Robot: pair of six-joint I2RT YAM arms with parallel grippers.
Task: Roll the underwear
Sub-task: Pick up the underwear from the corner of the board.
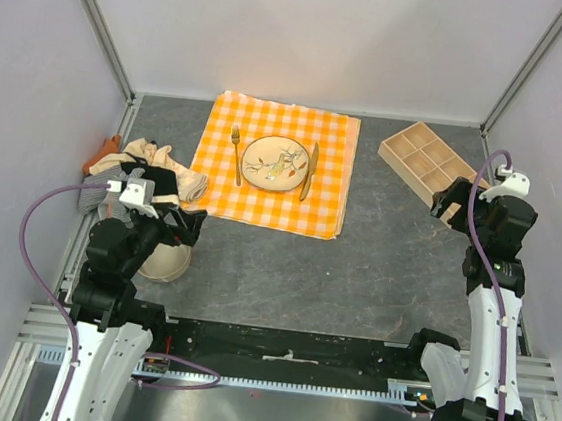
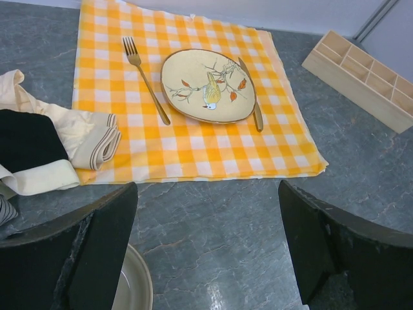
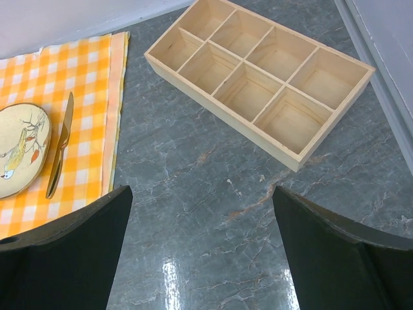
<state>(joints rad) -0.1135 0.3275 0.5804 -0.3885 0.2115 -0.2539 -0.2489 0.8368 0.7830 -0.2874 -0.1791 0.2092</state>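
The underwear (image 1: 149, 172) lies in a loose heap at the table's left edge, an orange piece (image 1: 101, 154) sticking out on its far-left side. In the left wrist view a cream piece (image 2: 87, 134), a black one with a cream band (image 2: 26, 141) and a corner of a striped one (image 2: 5, 210) show at the left. My left gripper (image 1: 189, 224) (image 2: 206, 248) hovers open over bare table just right of the heap, holding nothing. My right gripper (image 1: 450, 204) (image 3: 203, 248) is open and empty above the table beside the wooden box.
An orange-and-white checked tablecloth (image 1: 307, 198) at the back centre carries a plate (image 1: 267, 149), a fork (image 1: 236, 153) and a knife (image 1: 310, 170). A wooden divided box (image 1: 418, 155) (image 3: 258, 77) sits at the back right. A beige bowl (image 1: 165, 261) (image 2: 137, 284) stands under my left wrist.
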